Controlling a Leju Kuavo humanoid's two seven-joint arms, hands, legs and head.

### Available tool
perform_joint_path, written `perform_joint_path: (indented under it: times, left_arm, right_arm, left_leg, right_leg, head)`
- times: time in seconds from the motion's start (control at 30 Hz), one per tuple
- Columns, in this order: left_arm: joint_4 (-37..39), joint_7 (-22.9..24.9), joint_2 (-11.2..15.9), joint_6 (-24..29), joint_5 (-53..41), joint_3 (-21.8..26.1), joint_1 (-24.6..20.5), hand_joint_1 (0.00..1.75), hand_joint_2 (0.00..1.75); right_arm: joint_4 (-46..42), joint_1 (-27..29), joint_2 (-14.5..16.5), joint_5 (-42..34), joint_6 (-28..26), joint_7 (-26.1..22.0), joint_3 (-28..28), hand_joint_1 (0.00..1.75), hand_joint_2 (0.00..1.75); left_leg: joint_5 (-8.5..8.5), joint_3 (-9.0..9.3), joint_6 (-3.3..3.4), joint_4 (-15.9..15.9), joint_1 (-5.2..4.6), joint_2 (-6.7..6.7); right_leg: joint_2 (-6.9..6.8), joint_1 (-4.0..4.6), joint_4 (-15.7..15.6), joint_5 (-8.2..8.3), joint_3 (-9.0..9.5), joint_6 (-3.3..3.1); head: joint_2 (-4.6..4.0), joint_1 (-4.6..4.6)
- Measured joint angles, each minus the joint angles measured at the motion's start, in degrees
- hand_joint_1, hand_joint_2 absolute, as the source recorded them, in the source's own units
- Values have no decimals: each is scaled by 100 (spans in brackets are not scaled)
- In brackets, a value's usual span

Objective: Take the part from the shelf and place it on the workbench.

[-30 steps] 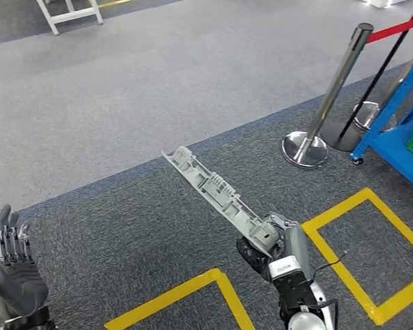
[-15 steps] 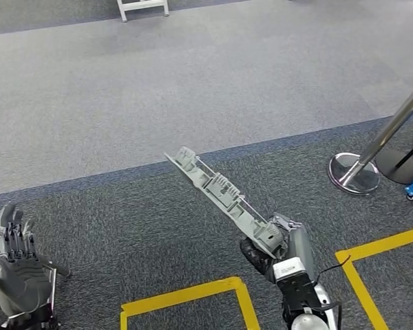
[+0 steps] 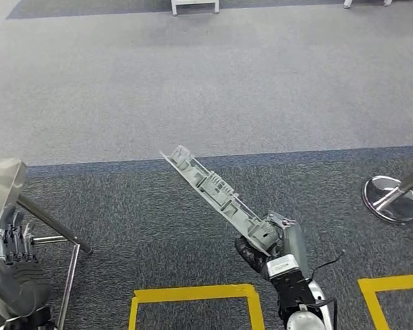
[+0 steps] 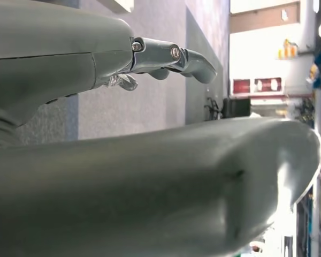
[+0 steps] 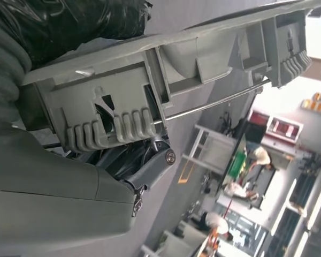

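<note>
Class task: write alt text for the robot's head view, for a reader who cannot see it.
The robot's right hand holds a long grey plastic part by one end, angled out over dark carpet. Its left hand is empty beside a metal stand; yellow floor tape lies below.

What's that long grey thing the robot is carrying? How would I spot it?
Look at the dark carpet with yellow tape lines, then at the robot's right hand near the lower middle of the head view. The part sticks out from that hand, slanting up and away over the floor: a long, narrow grey plastic strip with ribbed clips and a thin metal rod along it.
</note>
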Motion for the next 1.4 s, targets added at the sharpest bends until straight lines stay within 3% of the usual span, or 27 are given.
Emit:
perform_joint_path:
  times: [0.03, 0.07, 0.13, 0.17, 0.2, 0.23, 0.27, 0.3, 0.33, 0.4, 0.47, 0.53, 0.57, 0.6, 0.63, 0.7, 0.77, 0.8, 0.87, 0.9, 0.97, 1.0, 1.2, 1.23, 1.33, 1.37, 1.4]
  left_arm:
    - [-6, -1, -3, -11, 27, 10, 10, 0, 0]
    - [-16, -5, -9, -20, 44, 22, 21, 0, 0]
    - [-39, -10, -25, -36, 62, 38, 29, 0, 0]
    - [-45, -13, -31, -40, 63, 42, 31, 0, 0]
    - [-47, -11, -32, -43, 65, 45, 31, 0, 0]
    - [-46, -10, -32, -46, 65, 48, 35, 0, 0]
    - [-46, -10, -32, -46, 65, 51, 38, 0, 0]
    - [-46, -9, -33, -47, 65, 57, 40, 0, 0]
    - [-46, -9, -33, -48, 65, 62, 42, 0, 0]
    - [-47, -9, -35, -48, 66, 69, 42, 0, 0]
    - [-47, -9, -35, -51, 66, 73, 46, 0, 0]
    - [-48, -8, -36, -54, 67, 79, 57, 0, 0]
    - [-51, -8, -37, -54, 67, 84, 64, 0, 0]
    - [-55, -8, -38, -53, 67, 87, 65, 0, 0]
    - [-59, -9, -38, -52, 67, 89, 63, 0, 0]
    - [-63, -9, -37, -52, 67, 90, 58, 0, 0]
    - [-62, -9, -37, -50, 67, 92, 60, 0, 0]
    - [-62, -9, -37, -44, 66, 95, 61, 0, 0]
    - [-63, -9, -37, -12, 60, 102, 61, 0, 0]
    - [-63, -8, -37, 9, 56, 105, 58, 0, 0]
    - [-67, -6, -37, 40, 48, 113, 52, 0, 0]
    - [-68, -4, -37, 45, 45, 116, 50, 0, 0]
    - [-72, -3, -38, 46, 37, 122, 52, 0, 0]
    - [-80, -4, -42, 45, 23, 126, 53, 0, 0]
    - [-108, -22, -54, 72, -183, 123, 49, 0, 0]
    - [-110, -27, -54, 93, -255, 114, 48, 0, 0]
    - [-110, -28, -54, 111, -281, 105, 49, 0, 0]
  right_arm:
    - [16, -6, 0, 12, -1, 14, 18, 175, 175]
    - [33, -12, 0, 23, -1, 26, 36, 175, 175]
    - [62, -18, -2, 31, -1, 34, 57, 175, 175]
    - [75, -19, -4, 32, -2, 34, 61, 175, 175]
    - [87, -19, -5, 32, -3, 34, 61, 175, 175]
    - [103, -19, -5, 33, -4, 36, 61, 175, 175]
    - [117, -20, -5, 34, -4, 38, 60, 175, 175]
    - [130, -21, -5, 34, -5, 39, 60, 175, 175]
    - [138, -22, -5, 34, -5, 40, 60, 175, 175]
    - [144, -23, -6, 34, -5, 39, 60, 175, 175]
    - [153, -25, -6, 33, -9, 37, 62, 175, 175]
    - [169, -29, -5, 34, -15, 39, 64, 175, 175]
    - [177, -30, -5, 35, -16, 42, 69, 175, 175]
    - [180, -31, -4, 35, -18, 43, 75, 175, 175]
    - [181, -32, -4, 35, -20, 42, 81, 175, 175]
    - [182, -32, -3, 35, -23, 39, 88, 175, 175]
    - [187, -33, -3, 35, -23, 40, 88, 175, 175]
    - [191, -34, -3, 35, -22, 40, 89, 175, 175]
    - [196, -38, -3, 36, -26, 59, 98, 175, 175]
    - [197, -42, -3, 38, -33, 84, 109, 175, 175]
    - [197, -53, -4, 45, -60, 154, 141, 175, 175]
    - [197, -57, -5, 49, -70, 180, 154, 175, 175]
    - [197, -65, -5, 60, -79, 214, 175, 175, 175]
    - [197, -69, -8, 64, -81, 224, 191, 175, 175]
    - [193, -66, -23, 40, -103, 213, 208, 175, 175]
    - [192, -60, -25, 27, -104, 192, 191, 175, 175]
    - [192, -56, -25, 21, -96, 172, 174, 175, 175]
  left_leg:
    - [6, 2, 39, -16, 6, -72]
    - [13, 17, 76, -42, 18, -146]
    - [35, 55, 150, -96, 53, -294]
    - [35, 62, 173, -102, 59, -367]
    - [32, 64, 190, -102, 59, -448]
    - [28, 66, 197, -100, 56, -536]
    - [25, 71, 199, -99, 53, -629]
    - [23, 80, 197, -97, 53, -723]
    - [18, 96, 190, -94, 55, -818]
    - [-4, 111, 154, -68, 58, -992]
    - [-11, 74, 96, -38, 72, -1131]
    - [16, 28, 24, -39, 97, -1261]
    - [13, 12, -10, -25, 97, -1241]
    - [-34, -24, -38, 50, 88, -1133]
    - [-138, -103, -64, 226, 77, -965]
    - [-471, -416, -109, 896, 81, -608]
    - [-666, -712, -141, 1490, 110, -501]
    - [-613, -730, -147, 1520, 120, -484]
    - [-252, -440, -133, 949, 124, -380]
    - [-111, -236, -113, 566, 98, -246]
    - [6, 13, -45, 59, 37, -31]
    - [-24, 31, -20, 2, 9, 15]
    - [-27, 11, 16, -9, -2, -34]
    - [-22, 28, 46, -33, 11, -105]
    - [-7, 94, 181, -108, 62, -538]
    - [-11, 104, 198, -106, 65, -666]
    - [-15, 116, 194, -105, 65, -755]
  right_leg:
    - [-48, -8, -15, -15, 28, 33]
    - [13, -22, 0, -51, 36, 62]
    - [332, -49, 317, -254, -96, 95]
    - [522, -56, 657, -417, -270, 96]
    - [623, -57, 1064, -579, -487, 98]
    - [667, -56, 1422, -683, -699, 101]
    - [682, -55, 1610, -677, -842, 102]
    - [691, -56, 1584, -555, -884, 100]
    - [719, -59, 1330, -331, -814, 94]
    - [944, -83, 559, 97, -523, 79]
    - [1153, -95, 111, 206, -306, 53]
    - [1107, -80, 46, 177, -241, 1]
    - [1035, -80, 25, 190, -226, -31]
    - [957, -83, 3, 196, -203, -68]
    - [871, -87, -20, 198, -178, -104]
    - [693, -64, -33, 175, -144, -160]
    - [508, -47, -32, 148, -127, -176]
    - [422, -44, -31, 133, -115, -173]
    - [269, -42, -31, 94, -66, -151]
    - [205, -33, -31, 69, -37, -129]
    - [94, -4, -24, 23, -3, -66]
    - [57, 11, -21, 9, 0, -40]
    - [-8, 17, -28, -5, 10, -9]
    - [44, 6, -11, -43, 18, 20]
    - [569, -30, 1267, -585, -636, 98]
    - [686, -32, 1625, -645, -869, 96]
    - [697, -32, 1512, -479, -874, 90]
  head:
    - [0, 4]
    - [0, 12]
    - [0, 37]
    - [0, 58]
    - [0, 74]
    - [0, 87]
    - [0, 91]
    - [0, 92]
    - [0, 93]
    - [0, 100]
    - [0, 104]
    - [0, 103]
    - [0, 100]
    - [0, 78]
    - [0, 53]
    - [0, 5]
    - [0, -1]
    - [0, -1]
    - [0, -2]
    - [0, -1]
    - [0, -2]
    - [0, -1]
    - [0, 10]
    - [0, 16]
    - [0, 88]
    - [0, 109]
    - [0, 111]
